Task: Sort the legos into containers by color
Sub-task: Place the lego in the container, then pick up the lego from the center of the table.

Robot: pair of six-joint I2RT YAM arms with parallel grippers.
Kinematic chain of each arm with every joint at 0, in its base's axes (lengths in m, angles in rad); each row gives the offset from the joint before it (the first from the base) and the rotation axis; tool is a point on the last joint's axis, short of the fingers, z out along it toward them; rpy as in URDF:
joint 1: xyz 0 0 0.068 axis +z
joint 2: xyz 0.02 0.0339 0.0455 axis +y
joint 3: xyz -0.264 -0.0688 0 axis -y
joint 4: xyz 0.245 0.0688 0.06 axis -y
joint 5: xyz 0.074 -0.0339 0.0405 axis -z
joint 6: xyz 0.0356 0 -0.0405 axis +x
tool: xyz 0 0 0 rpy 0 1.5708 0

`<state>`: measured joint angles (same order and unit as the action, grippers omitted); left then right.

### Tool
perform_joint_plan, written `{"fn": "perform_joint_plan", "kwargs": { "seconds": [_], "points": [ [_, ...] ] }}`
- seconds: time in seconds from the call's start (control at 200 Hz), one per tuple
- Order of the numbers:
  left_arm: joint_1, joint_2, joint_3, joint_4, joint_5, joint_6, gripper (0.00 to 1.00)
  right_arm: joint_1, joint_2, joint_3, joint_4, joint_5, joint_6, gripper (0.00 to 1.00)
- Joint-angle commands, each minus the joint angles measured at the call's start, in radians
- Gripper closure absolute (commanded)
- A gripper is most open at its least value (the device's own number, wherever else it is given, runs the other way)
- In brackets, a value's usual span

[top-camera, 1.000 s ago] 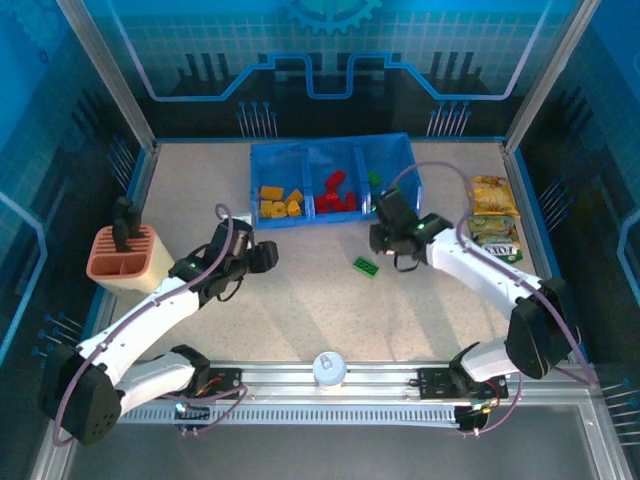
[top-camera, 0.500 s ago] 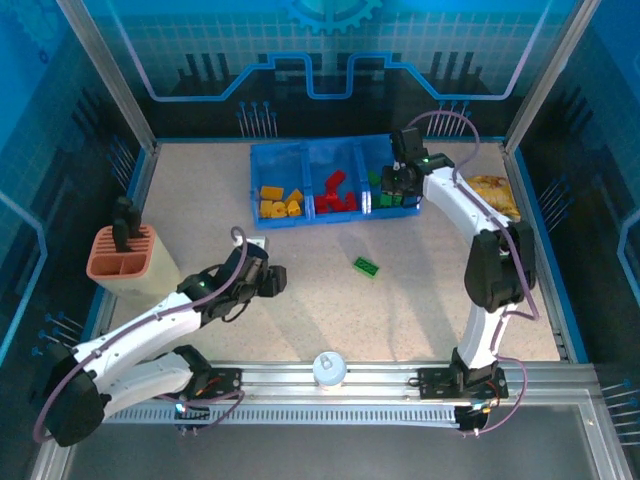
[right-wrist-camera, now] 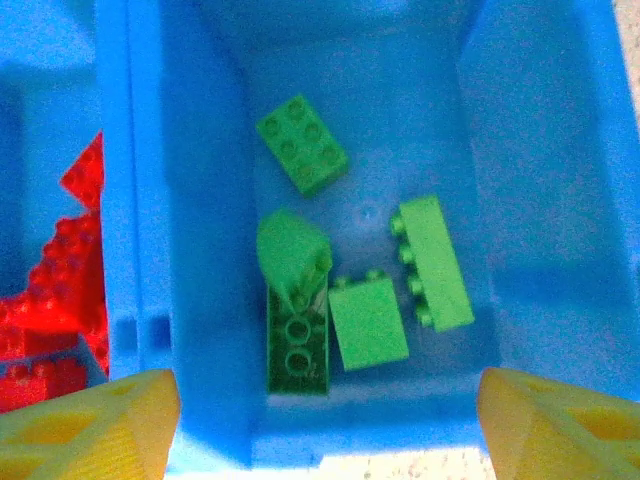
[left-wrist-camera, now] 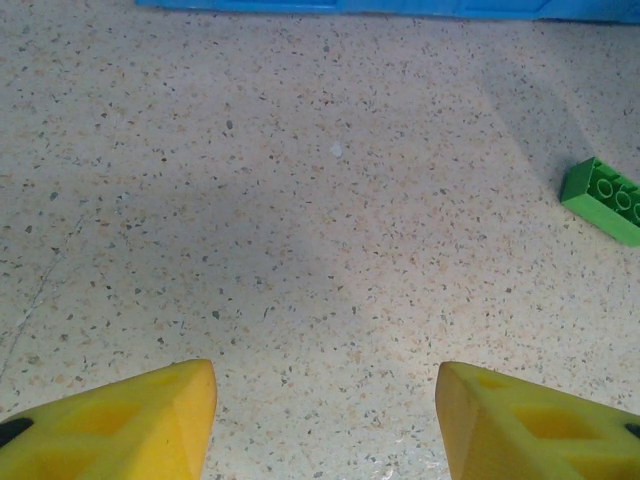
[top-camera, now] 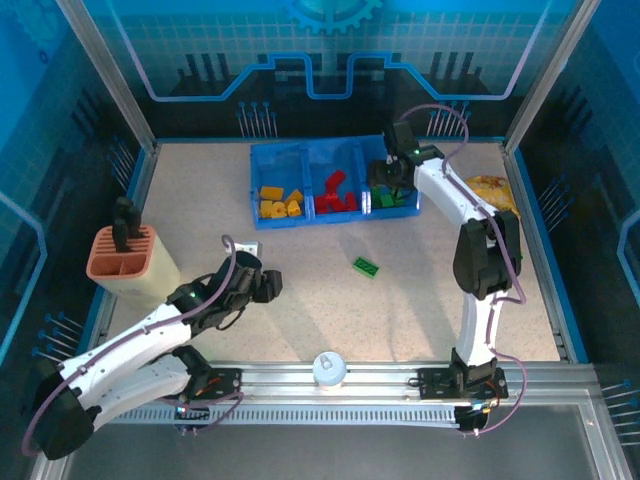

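Note:
The containers are three compartments of a blue tray: yellow legos on the left, red legos in the middle, green legos on the right. My right gripper hangs open over the right compartment, with nothing between its fingertips. Below it lie several green legos; one blurred piece rests over a darker brick. A single green brick lies on the table. My left gripper is open and empty, low over bare table to that brick's left.
A terracotta slotted holder stands at the left edge. Yellow-green snack packets lie right of the tray, partly under the right arm. A white round knob sits on the front rail. The tray's front wall lines the top of the left wrist view.
The right arm swung from the table's middle up over the tray's right compartment, and its jaws have opened. The left gripper drew back a little towards the near edge.

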<state>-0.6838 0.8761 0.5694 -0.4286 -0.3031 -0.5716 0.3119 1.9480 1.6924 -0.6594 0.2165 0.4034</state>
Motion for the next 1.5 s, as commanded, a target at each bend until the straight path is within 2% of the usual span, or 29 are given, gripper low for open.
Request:
{"fn": "perform_joint_plan", "kwargs": {
  "seconds": [0.0, 0.185, 0.3, 0.38, 0.57, 0.705, 0.94, 1.04, 1.151, 1.251, 1.371, 1.496],
  "points": [
    [-0.006, -0.014, -0.010, -0.018, -0.023, -0.012, 0.39, 0.028, -0.143, -0.149, 0.069, -0.007, 0.031, 0.22],
    [-0.008, -0.008, -0.036, 0.022, -0.013, 0.001, 0.39, 0.066, -0.344, -0.484, 0.239, -0.131, -0.003, 0.21],
    [-0.010, -0.001, -0.065, 0.076, 0.025, 0.004, 0.39, 0.100, -0.414, -0.619, 0.282, -0.205, -0.053, 0.20],
    [-0.012, 0.004, -0.086, 0.111, 0.063, 0.010, 0.39, 0.137, -0.429, -0.682, 0.301, -0.213, -0.102, 0.18],
    [-0.026, 0.017, -0.119, 0.175, 0.179, 0.035, 0.39, 0.182, -0.348, -0.708, 0.289, -0.206, -0.172, 0.17],
    [-0.054, -0.003, -0.142, 0.176, 0.185, 0.020, 0.39, 0.212, -0.281, -0.684, 0.260, -0.143, -0.184, 0.18],
    [-0.082, -0.020, -0.173, 0.179, 0.177, -0.010, 0.39, 0.271, -0.211, -0.681, 0.252, -0.117, -0.195, 0.21],
    [-0.085, -0.017, -0.174, 0.181, 0.168, -0.010, 0.39, 0.283, -0.204, -0.686, 0.247, -0.097, -0.187, 0.30],
    [-0.085, -0.009, -0.175, 0.190, 0.159, -0.004, 0.39, 0.291, -0.207, -0.684, 0.237, -0.074, -0.180, 0.51],
    [-0.086, 0.004, -0.170, 0.188, 0.157, 0.000, 0.39, 0.291, -0.211, -0.666, 0.219, -0.056, -0.178, 0.66],
    [-0.088, 0.004, -0.173, 0.180, 0.158, -0.001, 0.39, 0.291, -0.233, -0.637, 0.188, -0.045, -0.184, 0.75],
    [-0.091, -0.003, -0.179, 0.180, 0.152, -0.002, 0.39, 0.262, -0.296, -0.628, 0.179, -0.024, -0.162, 0.78]
  ]
}}
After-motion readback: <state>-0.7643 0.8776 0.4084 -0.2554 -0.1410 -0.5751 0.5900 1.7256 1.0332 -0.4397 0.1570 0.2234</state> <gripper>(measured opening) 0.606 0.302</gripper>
